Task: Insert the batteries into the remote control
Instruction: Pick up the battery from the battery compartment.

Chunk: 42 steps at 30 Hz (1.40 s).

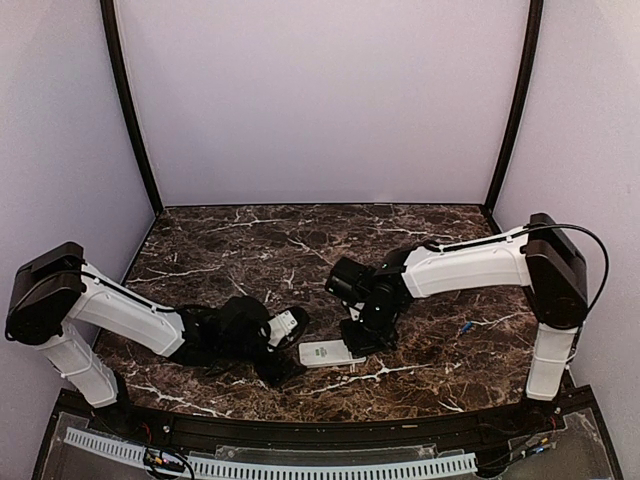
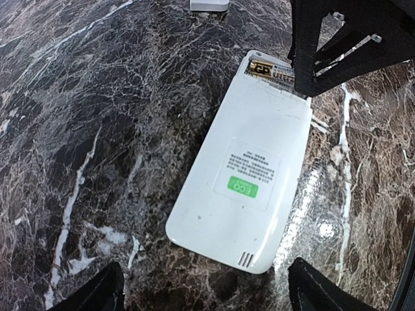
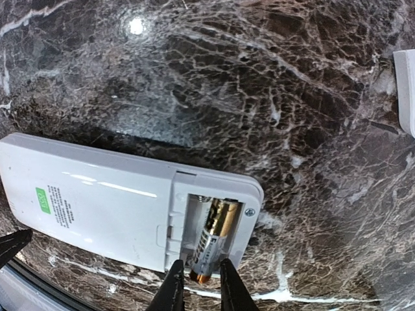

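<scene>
The white remote control [image 2: 246, 175] lies face down on the marble table, with a green label on its back and its battery bay open. It also shows in the top view [image 1: 330, 353] and the right wrist view [image 3: 110, 201]. A gold and silver battery [image 3: 215, 238] sits tilted in the bay, one end inside and the other sticking out past the remote's edge. My right gripper [image 3: 200, 288] is closing on that outer end. My left gripper [image 2: 207, 298] is open, its fingers either side of the remote's other end, not touching it. A second battery with blue on it [image 1: 466, 326] lies apart at the right.
A small flat white plate [image 2: 209, 5] lies on the table beyond the remote's bay end, and shows at the right edge of the right wrist view [image 3: 407, 91]. Both arms meet near the table's front middle [image 1: 320, 390]. Purple walls enclose the table.
</scene>
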Each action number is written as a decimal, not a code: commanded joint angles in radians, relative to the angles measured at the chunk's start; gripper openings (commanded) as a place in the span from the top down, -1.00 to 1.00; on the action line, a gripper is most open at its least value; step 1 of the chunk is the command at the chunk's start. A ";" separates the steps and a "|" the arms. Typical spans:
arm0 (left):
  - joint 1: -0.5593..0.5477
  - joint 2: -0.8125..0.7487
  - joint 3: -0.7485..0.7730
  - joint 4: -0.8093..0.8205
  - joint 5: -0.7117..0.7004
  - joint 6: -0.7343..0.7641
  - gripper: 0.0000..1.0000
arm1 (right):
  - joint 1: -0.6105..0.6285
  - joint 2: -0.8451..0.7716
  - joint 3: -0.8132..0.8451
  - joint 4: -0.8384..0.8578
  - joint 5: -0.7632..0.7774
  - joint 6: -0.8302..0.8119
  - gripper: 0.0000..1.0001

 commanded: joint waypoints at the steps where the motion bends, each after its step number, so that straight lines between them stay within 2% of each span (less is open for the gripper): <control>1: -0.006 -0.012 -0.031 0.011 -0.005 -0.005 -0.74 | 0.007 0.044 0.031 -0.024 0.039 -0.005 0.65; 8: -0.008 -0.011 -0.038 0.015 -0.005 -0.006 -0.74 | 0.005 0.070 0.048 -0.053 0.085 -0.022 0.72; 20: -0.009 0.011 -0.027 0.026 -0.005 0.011 -0.74 | -0.012 0.135 0.057 -0.065 0.141 -0.043 0.73; 25: -0.009 0.005 -0.029 0.027 -0.005 0.017 -0.74 | -0.012 0.130 0.051 -0.073 0.136 -0.046 1.00; 28: -0.009 -0.006 -0.036 0.029 -0.003 0.022 -0.74 | -0.014 0.087 0.073 -0.102 0.137 -0.055 1.00; 33: -0.009 -0.015 -0.043 0.042 0.003 0.031 -0.74 | -0.031 0.003 0.135 -0.161 0.102 -0.097 1.00; 42: -0.046 0.014 -0.020 0.040 -0.002 0.082 -0.78 | -0.101 -0.048 0.130 -0.224 -0.114 -0.197 1.00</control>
